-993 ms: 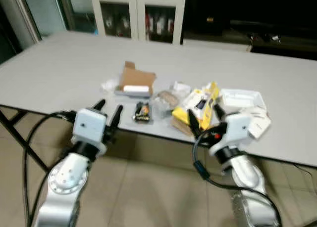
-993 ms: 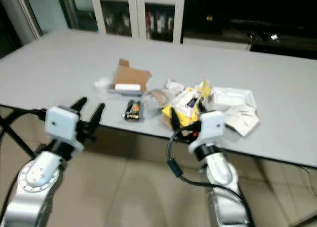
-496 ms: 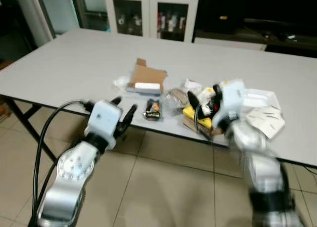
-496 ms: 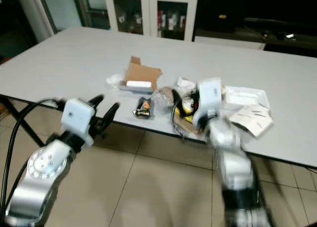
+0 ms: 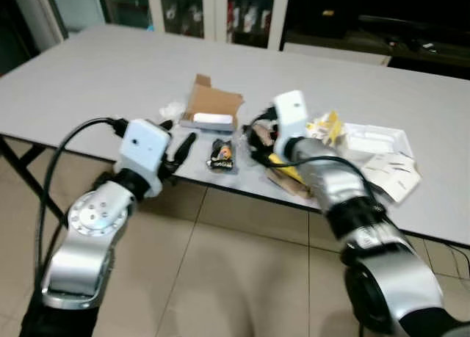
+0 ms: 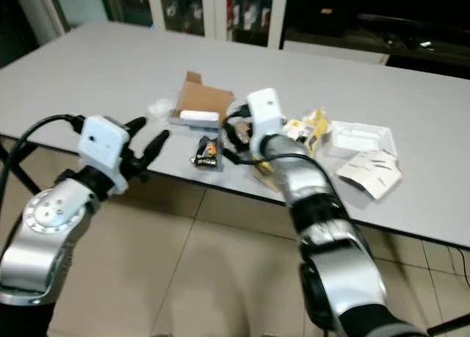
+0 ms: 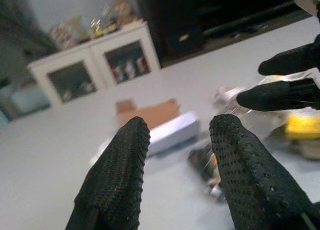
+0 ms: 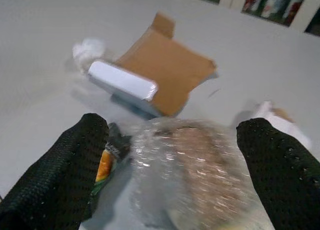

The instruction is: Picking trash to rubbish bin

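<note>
Trash lies in a heap on the grey table: an open cardboard box with a white packet, a dark snack wrapper, a crumpled clear plastic bag, a yellow package, a white tray and papers. My right gripper hangs open over the heap, its fingers straddling the clear bag without touching it. Left of the dark wrapper, at the table's near edge, my left gripper is open and holds nothing.
A crumpled white tissue sits left of the box. White glass-door cabinets stand behind the table, with dark furniture at the back right. Tiled floor lies in front, and black table legs show on the left.
My right arm has swung left and slightly down from the yellow package to the clear bag. The left gripper has come closer to the table edge. The camera has shifted.
</note>
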`<state>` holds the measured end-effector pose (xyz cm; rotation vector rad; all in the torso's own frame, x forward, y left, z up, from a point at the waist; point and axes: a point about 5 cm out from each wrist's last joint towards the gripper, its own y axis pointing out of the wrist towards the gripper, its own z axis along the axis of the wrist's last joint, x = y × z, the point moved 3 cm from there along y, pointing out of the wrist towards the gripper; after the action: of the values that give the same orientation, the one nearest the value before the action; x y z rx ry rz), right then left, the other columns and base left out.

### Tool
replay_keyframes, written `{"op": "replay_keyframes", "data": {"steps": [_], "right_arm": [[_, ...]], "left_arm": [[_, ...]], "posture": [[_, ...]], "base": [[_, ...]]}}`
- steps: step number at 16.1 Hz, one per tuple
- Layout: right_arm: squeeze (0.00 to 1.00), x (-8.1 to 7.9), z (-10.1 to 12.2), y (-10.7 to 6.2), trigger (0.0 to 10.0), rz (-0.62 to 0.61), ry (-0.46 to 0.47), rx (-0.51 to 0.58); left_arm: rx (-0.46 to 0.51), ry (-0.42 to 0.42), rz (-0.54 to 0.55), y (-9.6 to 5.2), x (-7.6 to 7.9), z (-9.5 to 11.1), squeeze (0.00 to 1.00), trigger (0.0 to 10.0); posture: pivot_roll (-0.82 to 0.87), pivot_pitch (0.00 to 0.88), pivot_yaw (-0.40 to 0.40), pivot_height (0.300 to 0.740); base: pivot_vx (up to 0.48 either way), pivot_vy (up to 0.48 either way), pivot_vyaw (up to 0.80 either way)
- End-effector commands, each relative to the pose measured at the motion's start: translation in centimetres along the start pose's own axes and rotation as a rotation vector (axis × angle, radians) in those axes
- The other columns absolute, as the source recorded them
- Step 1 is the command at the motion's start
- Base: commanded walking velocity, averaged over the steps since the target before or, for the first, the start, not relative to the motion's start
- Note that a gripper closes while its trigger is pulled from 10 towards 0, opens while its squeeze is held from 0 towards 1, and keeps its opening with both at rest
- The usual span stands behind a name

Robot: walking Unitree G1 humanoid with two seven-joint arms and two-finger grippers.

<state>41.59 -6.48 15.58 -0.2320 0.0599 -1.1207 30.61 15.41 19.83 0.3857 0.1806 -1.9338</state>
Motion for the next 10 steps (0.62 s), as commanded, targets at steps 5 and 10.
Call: {"op": "replay_keyframes", "data": {"steps": [5,10], "right_arm": [[0.0,1.5,-0.6,0.5,10.0,-0.14,-0.222,-0.045],[0.0,2.2,-1.6,0.4,10.0,-0.171,-0.212,-0.079]], "left_arm": [[0.02,0.026,-0.143,-1.4,2.1,1.6,0.0,10.0],[0.014,0.016,-0.195,-1.2,2.8,2.0,0.0,10.0]], "posture": [[0.07,0.101,-0.089,0.74],[0.07,0.103,-0.067,0.74]], "base": [[0.0,0.0,0.0],[0.0,0.0,0.0]]}}
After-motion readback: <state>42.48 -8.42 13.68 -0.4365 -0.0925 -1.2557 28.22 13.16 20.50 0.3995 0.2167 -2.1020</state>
